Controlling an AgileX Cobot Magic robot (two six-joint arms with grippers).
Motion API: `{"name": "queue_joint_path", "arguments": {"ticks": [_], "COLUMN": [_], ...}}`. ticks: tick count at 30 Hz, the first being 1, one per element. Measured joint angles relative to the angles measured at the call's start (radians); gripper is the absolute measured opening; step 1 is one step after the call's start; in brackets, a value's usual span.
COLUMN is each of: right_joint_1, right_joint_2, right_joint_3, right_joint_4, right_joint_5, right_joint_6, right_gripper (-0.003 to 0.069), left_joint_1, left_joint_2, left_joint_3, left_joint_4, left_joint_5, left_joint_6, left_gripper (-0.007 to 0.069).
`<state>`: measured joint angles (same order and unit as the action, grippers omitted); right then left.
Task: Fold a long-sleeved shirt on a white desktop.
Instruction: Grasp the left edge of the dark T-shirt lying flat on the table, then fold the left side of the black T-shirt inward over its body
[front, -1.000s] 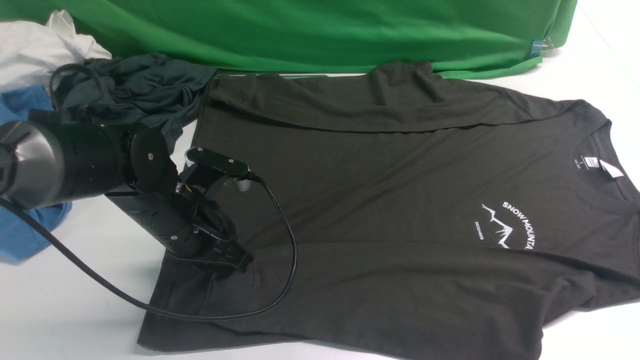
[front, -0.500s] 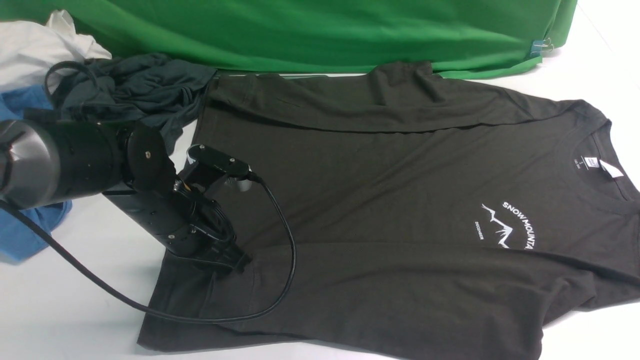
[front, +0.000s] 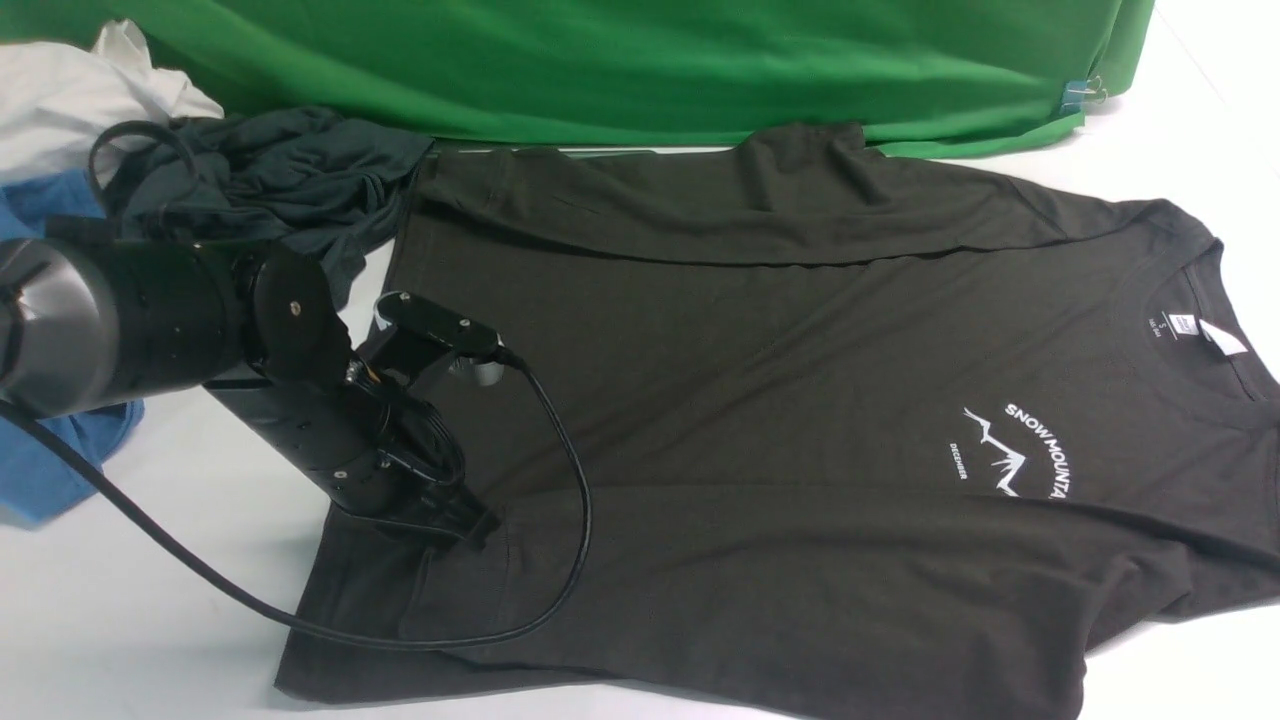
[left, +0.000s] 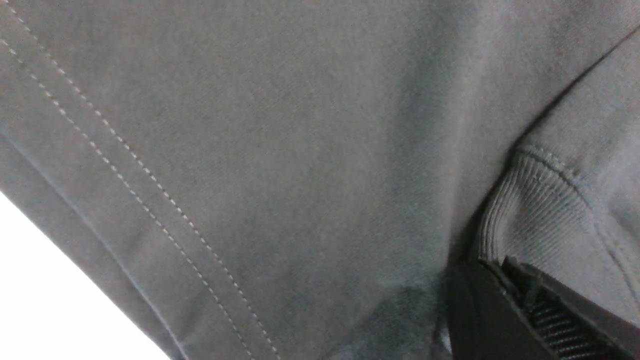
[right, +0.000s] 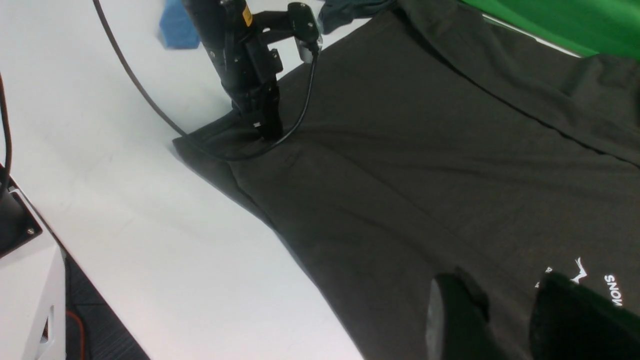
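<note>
Left gripper (front: 478, 525) is closed, seemingly on the cuff (left: 540, 200) of the long-sleeved shirt (front: 760, 400); right gripper (right: 505, 295) part-open, empty

Dark long-sleeved shirt (front: 760, 400) lies flat on white desktop (front: 150, 620).

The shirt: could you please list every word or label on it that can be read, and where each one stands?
"SNOW MOUNTA": white chest print on the shirt; the rest is covered by folded cloth.
"DECEMBER": small white word beside the print's mountain drawing.
Neck print: too small to read.
White neck label: no text can be made out.
</note>
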<state>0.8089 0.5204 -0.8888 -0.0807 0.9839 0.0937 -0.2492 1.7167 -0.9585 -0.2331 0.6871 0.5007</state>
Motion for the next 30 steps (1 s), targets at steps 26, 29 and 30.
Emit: {"name": "queue_joint_path", "arguments": {"ticks": [26,29,30], "right_joint_1": [0.000,0.000,0.000], "right_joint_2": [0.000,0.000,0.000], "right_joint_3": [0.000,0.000,0.000], "right_joint_4": [-0.005,-0.021,-0.021], "right_joint_5": [0.013,-0.003,-0.003], "right_joint_6": [0.031,0.051,0.051], "right_gripper": [0.0209,0.0189,0.0185], "left_joint_1": [0.000,0.000,0.000], "left_joint_2": [-0.055,-0.055,-0.055], "left_joint_3": [-0.183,-0.222,-0.224], "left_joint_4": [0.010,0.017,0.018], "left_joint_5": [0.126,0.136,0.136], "left_joint_6": [-0.039,-0.043,-0.043], "left_gripper": [0.0023,0.0023,0.0023]}}
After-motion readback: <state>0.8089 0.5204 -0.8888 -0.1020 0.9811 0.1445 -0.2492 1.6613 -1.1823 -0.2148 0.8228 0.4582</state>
